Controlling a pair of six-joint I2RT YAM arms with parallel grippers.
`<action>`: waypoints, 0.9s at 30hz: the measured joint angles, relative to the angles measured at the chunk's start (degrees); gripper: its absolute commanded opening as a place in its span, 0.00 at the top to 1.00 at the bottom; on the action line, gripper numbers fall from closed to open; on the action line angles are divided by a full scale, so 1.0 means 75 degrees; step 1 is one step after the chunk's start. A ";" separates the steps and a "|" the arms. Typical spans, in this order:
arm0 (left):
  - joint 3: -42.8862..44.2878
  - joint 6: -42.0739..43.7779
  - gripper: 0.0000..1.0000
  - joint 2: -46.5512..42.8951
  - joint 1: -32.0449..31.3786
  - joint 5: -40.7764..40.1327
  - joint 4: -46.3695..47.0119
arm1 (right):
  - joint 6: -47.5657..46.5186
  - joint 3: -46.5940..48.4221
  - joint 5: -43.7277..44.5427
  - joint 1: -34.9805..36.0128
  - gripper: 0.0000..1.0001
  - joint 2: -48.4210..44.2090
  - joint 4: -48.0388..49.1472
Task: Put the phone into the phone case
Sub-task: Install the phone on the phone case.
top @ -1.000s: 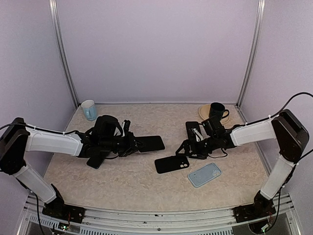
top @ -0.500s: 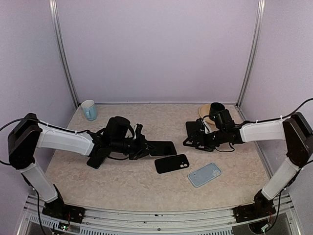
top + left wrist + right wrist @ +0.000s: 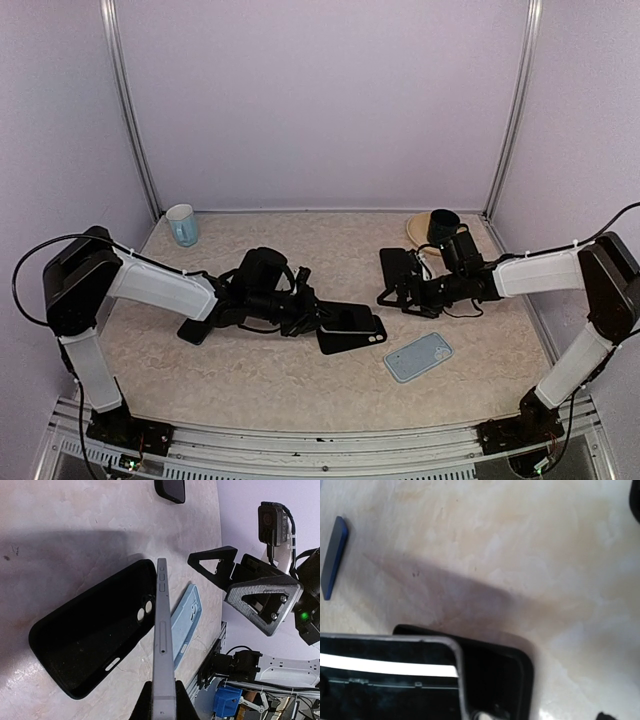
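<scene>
**Phone held over its case**

The phone (image 3: pixel 162 645) sits edge-on over the black phone case (image 3: pixel 95 630) at the middle of the table (image 3: pixel 300 250), gripped by the closed left gripper (image 3: pixel 318 318). The right gripper (image 3: pixel 393 283), to the right, is wide open and empty. A blue case (image 3: pixel 418 357) lies nearer.

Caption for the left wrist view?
Left gripper holds the phone edge-on over the rim of the empty black case.

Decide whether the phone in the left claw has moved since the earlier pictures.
Yes. The phone has travelled rightward, away from the blue mug at the back left, and now overlaps the black case seen from above.
</scene>
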 measured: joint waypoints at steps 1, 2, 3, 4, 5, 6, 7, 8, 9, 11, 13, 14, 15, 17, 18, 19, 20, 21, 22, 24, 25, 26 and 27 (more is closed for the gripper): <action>0.0009 -0.0026 1.00 0.0055 0.0000 0.0006 0.0058 | 0.0058 -0.0038 -0.0047 -0.0003 0.00 0.0000 0.0064; 0.0015 -0.0052 1.00 0.0102 0.0000 0.0015 0.0105 | 0.0090 -0.0067 -0.0076 -0.0003 0.00 0.0000 0.0119; 0.0017 -0.0093 1.00 0.0157 0.0000 0.0026 0.0149 | 0.0131 -0.0105 -0.0105 -0.0003 0.00 0.0000 0.0195; 0.0017 -0.0137 1.00 0.0224 0.0000 0.0041 0.0189 | 0.0172 -0.0137 -0.0128 -0.0003 0.00 0.0000 0.0248; 0.0017 -0.0169 1.00 0.0265 0.0000 0.0058 0.0210 | 0.0219 -0.0169 -0.0146 -0.0003 0.00 0.0000 0.0309; 0.0017 -0.0207 1.00 0.0312 0.0000 0.0076 0.0221 | 0.0256 -0.0198 -0.0163 -0.0003 0.00 0.0000 0.0367; 0.0017 -0.0239 1.00 0.0344 0.0000 0.0087 0.0230 | 0.0289 -0.0227 -0.0178 -0.0003 0.00 0.0000 0.0417; 0.0017 -0.0274 1.00 0.0376 0.0000 0.0102 0.0254 | 0.0315 -0.0242 -0.0187 -0.0003 0.00 0.0000 0.0434; 0.0017 -0.0306 1.00 0.0405 0.0000 0.0117 0.0297 | 0.0344 -0.0262 -0.0192 -0.0003 0.00 0.0000 0.0487; 0.0017 -0.0350 1.00 0.0455 0.0000 0.0137 0.0364 | 0.0379 -0.0283 -0.0210 -0.0003 0.00 0.0003 0.0551; 0.0017 -0.0425 1.00 0.0516 0.0000 0.0166 0.0458 | 0.0423 -0.0303 -0.0221 0.0015 0.00 0.0012 0.0635; 0.0017 -0.0463 1.00 0.0554 0.0000 0.0184 0.0513 | 0.0458 -0.0315 -0.0221 0.0032 0.00 0.0017 0.0676; 0.0017 -0.0507 1.00 0.0586 0.0000 0.0204 0.0568 | 0.0484 -0.0318 -0.0224 0.0064 0.00 0.0032 0.0711; 0.0017 -0.0632 1.00 0.0656 0.0000 0.0254 0.0694 | 0.0513 -0.0321 -0.0224 0.0096 0.00 0.0082 0.0766; 0.0017 -0.0679 1.00 0.0682 0.0000 0.0280 0.0743 | 0.0527 -0.0321 -0.0221 0.0131 0.00 0.0122 0.0801; 0.0017 -0.0723 1.00 0.0699 0.0000 0.0300 0.0784 | 0.0536 -0.0321 -0.0216 0.0178 0.00 0.0175 0.0836; 0.0017 -0.0775 1.00 0.0705 0.0000 0.0318 0.0813 | 0.0539 -0.0321 -0.0213 0.0219 0.00 0.0216 0.0857; 0.0017 -0.0816 1.00 0.0711 0.0000 0.0341 0.0851 | 0.0548 -0.0321 -0.0213 0.0268 0.00 0.0274 0.0868; 0.0017 -0.0836 1.00 0.0711 0.0000 0.0356 0.0880 | 0.0562 -0.0321 -0.0216 0.0303 0.00 0.0315 0.0877; 0.0017 -0.0912 1.00 0.0714 0.0000 0.0396 0.0970 | 0.0580 -0.0321 -0.0213 0.0367 0.00 0.0391 0.0898; 0.0017 -0.0970 1.00 0.0726 0.0000 0.0420 0.1032 | 0.0597 -0.0321 -0.0213 0.0393 0.00 0.0420 0.0901; 0.0017 -0.1011 1.00 0.0746 0.0000 0.0446 0.1090 | 0.0603 -0.0321 -0.0207 0.0417 0.00 0.0443 0.0906; 0.0017 -0.1064 1.00 0.0775 0.0000 0.0484 0.1172 | 0.0621 -0.0321 -0.0207 0.0437 0.00 0.0472 0.0924</action>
